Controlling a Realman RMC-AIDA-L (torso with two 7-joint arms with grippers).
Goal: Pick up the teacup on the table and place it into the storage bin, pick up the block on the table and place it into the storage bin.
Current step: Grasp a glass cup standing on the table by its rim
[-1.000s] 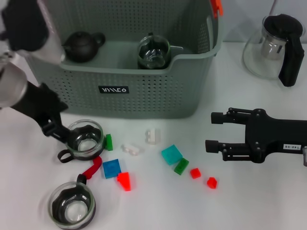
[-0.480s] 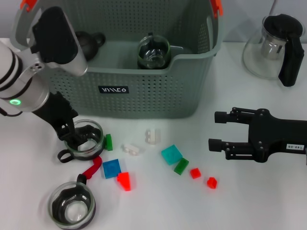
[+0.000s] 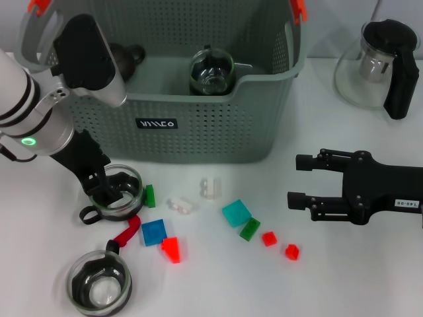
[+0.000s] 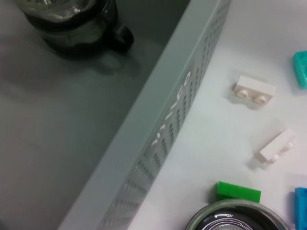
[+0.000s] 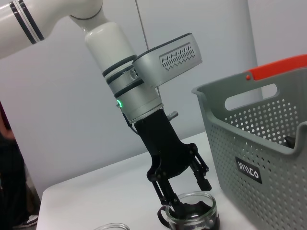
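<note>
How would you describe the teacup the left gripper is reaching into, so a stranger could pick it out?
Start at the grey storage bin; on the table below its front left corner sits a glass teacup, with the left gripper open at its rim. A green block sits beside it, unlike the second teacup nearer the table's front edge.

- bin [image 3: 198, 132] front carries a small black label [image 3: 156, 123] with white letters; they are not readable
- right gripper [image 3: 301, 179] has a white sticker [image 3: 400, 203]; text too small
</note>
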